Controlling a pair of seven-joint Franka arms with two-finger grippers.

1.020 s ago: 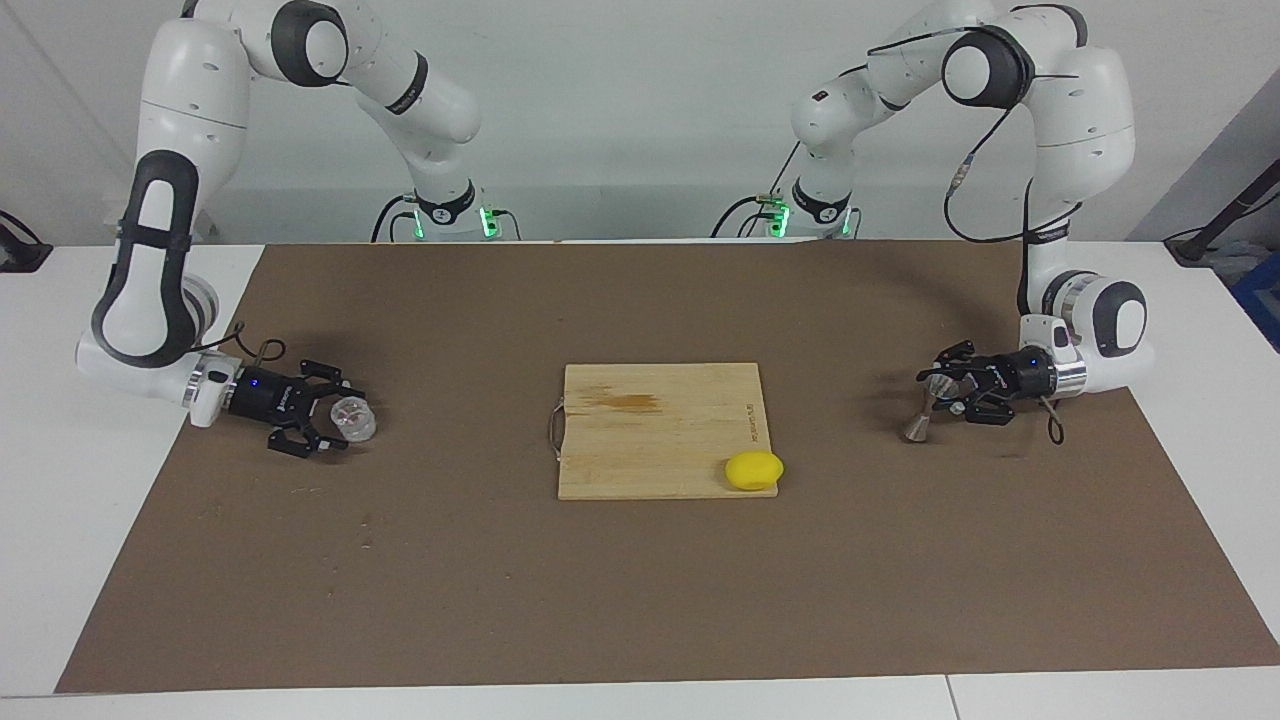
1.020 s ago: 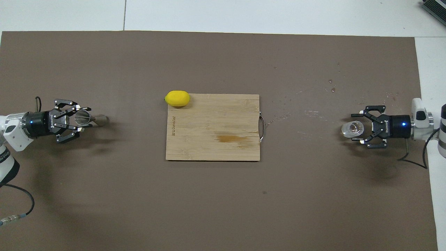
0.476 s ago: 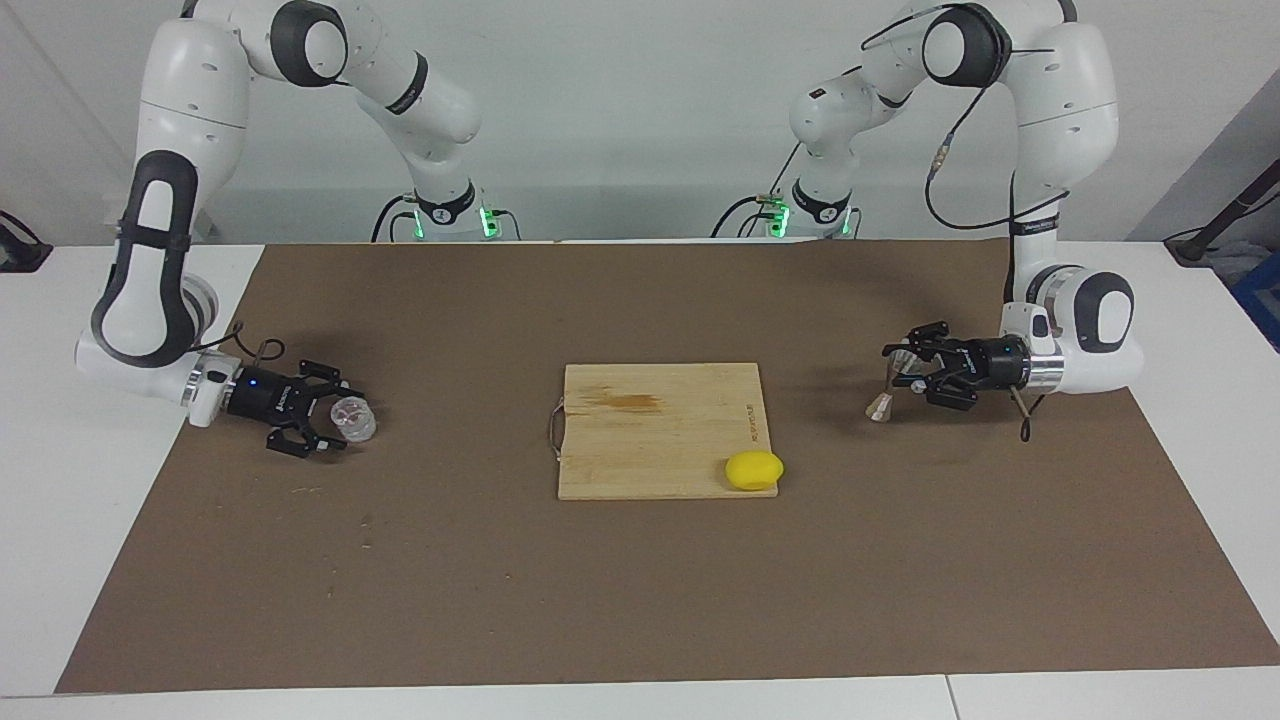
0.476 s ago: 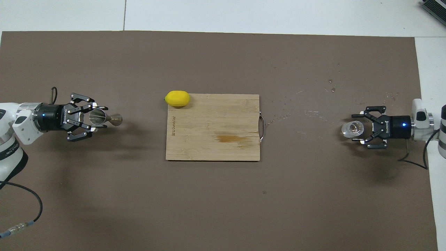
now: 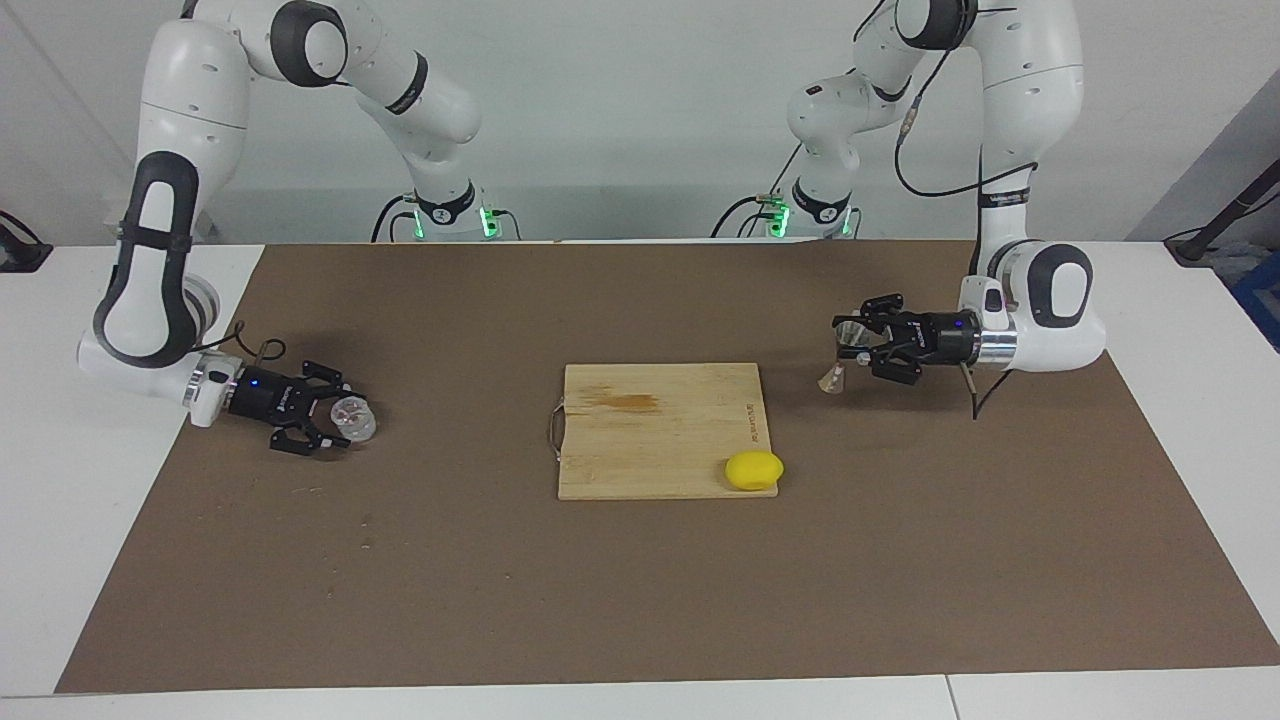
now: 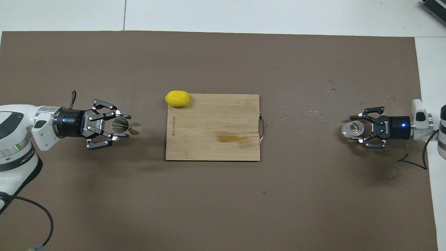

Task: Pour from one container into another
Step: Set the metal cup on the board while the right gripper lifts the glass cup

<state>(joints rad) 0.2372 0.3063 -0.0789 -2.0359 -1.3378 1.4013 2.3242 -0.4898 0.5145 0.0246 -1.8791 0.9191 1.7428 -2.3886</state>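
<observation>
My left gripper (image 5: 858, 343) is shut on the silvery hourglass jigger (image 5: 842, 356) and holds it tilted above the brown mat, beside the cutting board at the left arm's end; the overhead view shows the gripper (image 6: 117, 126) and the jigger's open cone (image 6: 121, 126). My right gripper (image 5: 336, 421) is closing on the small clear glass cup (image 5: 354, 418), low at the mat near the right arm's end; the overhead view shows this gripper (image 6: 356, 129) and the cup (image 6: 352, 129). I cannot tell whether the cup rests on the mat.
A wooden cutting board (image 5: 650, 440) (image 6: 209, 143) with a metal handle lies mid-table. A yellow lemon (image 5: 754, 470) (image 6: 177, 98) sits at its corner farthest from the robots, toward the left arm's end. Small droplets (image 6: 331, 89) dot the mat near the cup.
My left gripper has lifted the jigger and carried it toward the cutting board. The right gripper and the glass cup have barely moved.
</observation>
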